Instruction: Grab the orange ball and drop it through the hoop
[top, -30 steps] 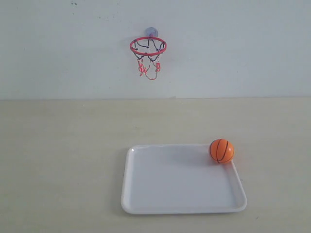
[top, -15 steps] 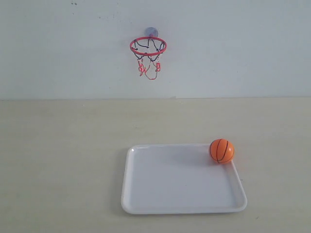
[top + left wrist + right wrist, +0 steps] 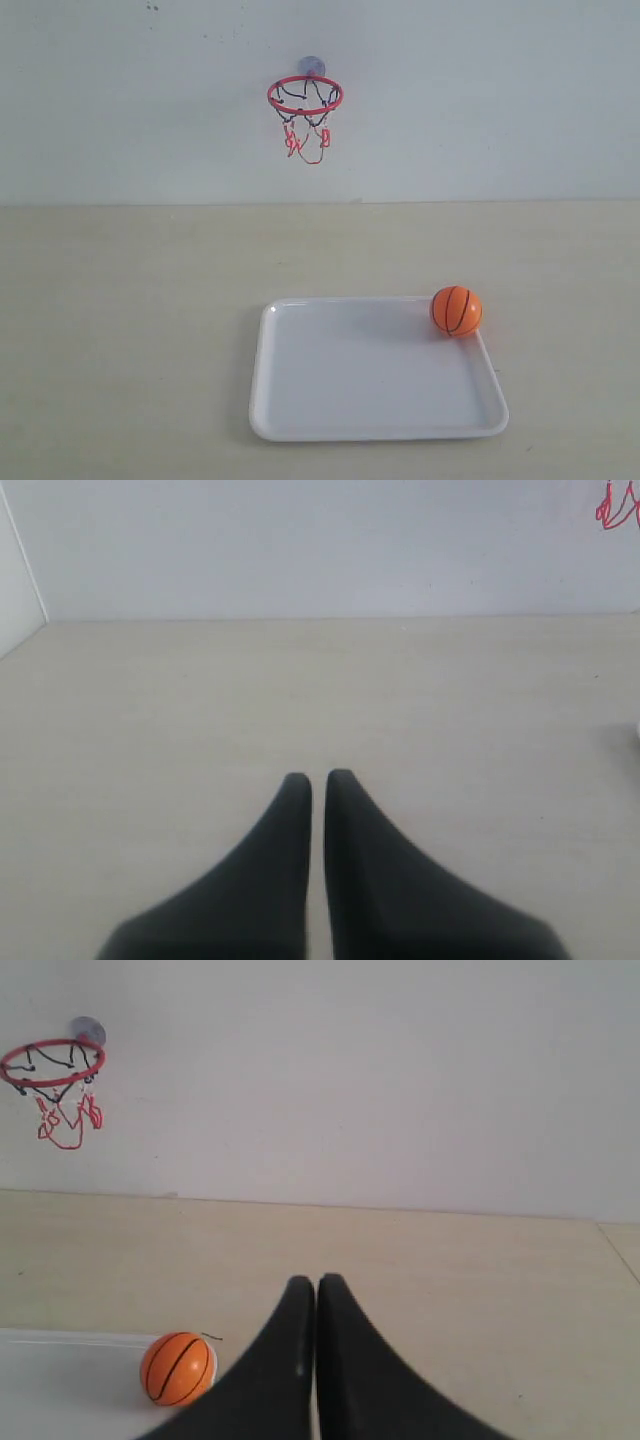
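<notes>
While the orange ball (image 3: 456,310) is sitting at the far right corner of the white tray (image 3: 370,375), touching its rim, the right claw (image 3: 315,1280) is hanging clear of it with its two dark fingers pressed together, gripping nothing. From that claw the ball is lying off to the side where the hoop (image 3: 305,96) is hanging, and the hoop itself is showing farther ahead and higher up, its red ring and stringy net sticking out from a small bluish cup on the wall (image 3: 500,100). The left claw (image 3: 318,777) is also holding its fingers all but together, only a sliver of a gap showing, and it is empty too. Its camera is catching just a scrap of red net and a pale edge of the tray, both well apart from the fingers, and no ball. Only the exterior camera is showing the whole tray. Everything is resting on a pale beige table (image 3: 120,300), with a plain whitish wall standing behind.
</notes>
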Robot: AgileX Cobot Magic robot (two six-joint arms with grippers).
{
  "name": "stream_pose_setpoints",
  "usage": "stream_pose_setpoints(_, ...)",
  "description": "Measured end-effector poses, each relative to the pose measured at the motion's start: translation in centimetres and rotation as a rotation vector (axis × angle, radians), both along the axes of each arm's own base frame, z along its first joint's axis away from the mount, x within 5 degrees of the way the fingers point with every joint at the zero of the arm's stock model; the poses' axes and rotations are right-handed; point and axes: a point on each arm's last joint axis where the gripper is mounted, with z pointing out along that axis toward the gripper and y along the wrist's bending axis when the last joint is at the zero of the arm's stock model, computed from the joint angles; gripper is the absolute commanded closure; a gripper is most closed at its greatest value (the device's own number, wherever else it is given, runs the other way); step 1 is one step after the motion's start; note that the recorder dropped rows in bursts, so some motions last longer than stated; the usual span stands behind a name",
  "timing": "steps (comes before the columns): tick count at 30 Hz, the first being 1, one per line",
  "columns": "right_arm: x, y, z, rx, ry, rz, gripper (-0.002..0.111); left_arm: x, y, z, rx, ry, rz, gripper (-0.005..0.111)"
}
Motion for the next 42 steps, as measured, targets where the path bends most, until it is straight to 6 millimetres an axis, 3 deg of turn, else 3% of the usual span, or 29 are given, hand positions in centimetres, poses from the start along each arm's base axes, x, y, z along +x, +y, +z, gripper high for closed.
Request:
stream_pose_setpoints(8, 2.7, 0.1, 0.2, 0.043, -0.072, -0.016, 0.109, 0.0, 0.0, 0.0, 0.0, 0.0, 0.0, 0.103)
stream_pose_setpoints(12, 5.4, 0.3, -1.3, 0.116, -0.01, -0.037, 0.109, 0.0, 0.0, 0.0, 0.0, 0.0, 0.0, 0.103)
stream_pose_setpoints(16, 9.2, 0.6, -5.3, 0.174, 0.251, -0.075, 0.109, 0.0, 0.0, 0.0, 0.0, 0.0, 0.0, 0.103)
stream_pose_setpoints(19, 13.0, 1.1, -8.0, 0.146, 0.548, -0.094, 0.109, 0.0, 0.0, 0.0, 0.0, 0.0, 0.0, 0.103)
stream_pose_setpoints(22, 17.6, 2.2, -7.3, 0.102, 0.824, -0.008, 0.109, 0.0, 0.0, 0.0, 0.0, 0.0, 0.0, 0.103)
stream_pose_setpoints(26, 23.3, 5.4, -4.3, 0.108, 0.849, 0.341, 0.108, 0.0, 0.0, 0.0, 0.0, 0.0, 0.0, 0.103)
stream_pose_setpoints(29, 25.0, 6.9, -3.3, 0.061, 0.824, 0.424, 0.097, 0.0, 0.0, 0.0, 0.0, 0.0, 0.0, 0.103)
stream_pose_setpoints(35, 26.3, 10.8, -3.0, -0.162, 0.816, 0.516, 0.049, 0.0, 0.0, 0.0, 0.0, 0.0, 0.0, 0.103)
stream_pose_setpoints(42, 26.7, 12.9, -5.4, -0.273, 0.907, 0.39, 0.045, 0.0, 0.0, 0.0, 0.0, 0.0, 0.0, 0.103)
